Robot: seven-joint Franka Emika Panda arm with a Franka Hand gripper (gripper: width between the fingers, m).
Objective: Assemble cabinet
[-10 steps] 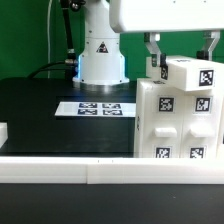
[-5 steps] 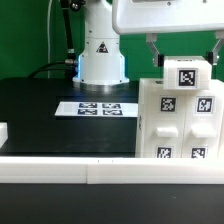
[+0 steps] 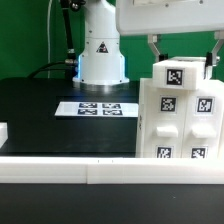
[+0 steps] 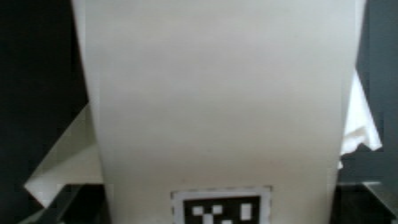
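Cabinet (image 3: 178, 125) white w/ black-and-white square tags. Marker board (image 3: 97, 108) white, same tags, on black table (image 3: 40, 115). Small block (image 3: 181, 74) white, one tag.

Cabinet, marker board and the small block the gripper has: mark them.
cabinet (image 3: 178, 128), exterior view, panelled front face.
marker board (image 3: 98, 108), exterior view, middle of the strip.
small white block (image 3: 180, 75), exterior view, tagged front.

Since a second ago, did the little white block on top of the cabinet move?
Yes. The small white block shifted toward the exterior view's left and squared up on the cabinet, judged against the marker board, which stayed put.
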